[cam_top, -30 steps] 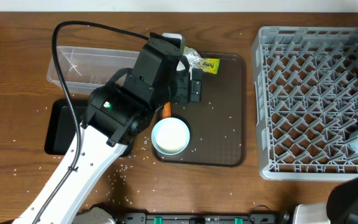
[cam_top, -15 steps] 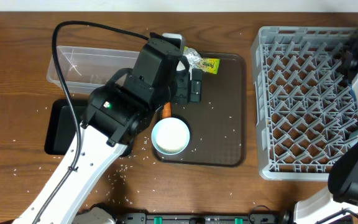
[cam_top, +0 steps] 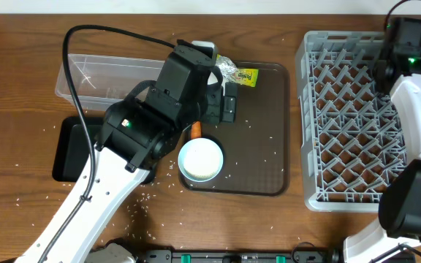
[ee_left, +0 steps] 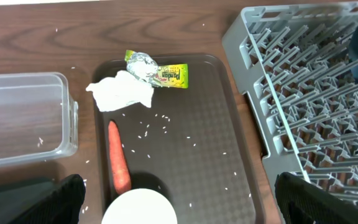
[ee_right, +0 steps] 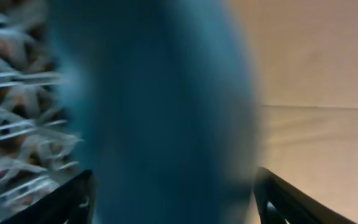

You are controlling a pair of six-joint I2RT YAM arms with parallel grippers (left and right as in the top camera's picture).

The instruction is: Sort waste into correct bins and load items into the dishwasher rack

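My left gripper (ee_left: 182,200) hangs open over the dark-brown tray (ee_left: 210,143). Below it, nearer the left finger, is the white bowl (ee_left: 138,210). An orange carrot (ee_left: 118,165) lies just beyond the bowl. Farther back lie a crumpled white tissue (ee_left: 122,92) and the yellow-green foil wrapper (ee_left: 157,70). Rice grains (ee_left: 160,127) are scattered on the tray. My right gripper (ee_right: 174,175) stands open, and a blurred dark-blue plate (ee_right: 160,106) fills the view ahead of its fingers. The right arm (cam_top: 408,73) reaches over the far right of the grey dishwasher rack (cam_top: 349,124).
A clear plastic tub (cam_top: 101,77) sits left of the tray, and a shallow black tub (cam_top: 68,150) lies in front of it, partly under my left arm. More rice is strewn on the wooden table (cam_top: 20,197) around the tray.
The right arm has come down and leftward into view over the rack's far right side, and its gripper has gone from shut to open. The left arm has not moved.
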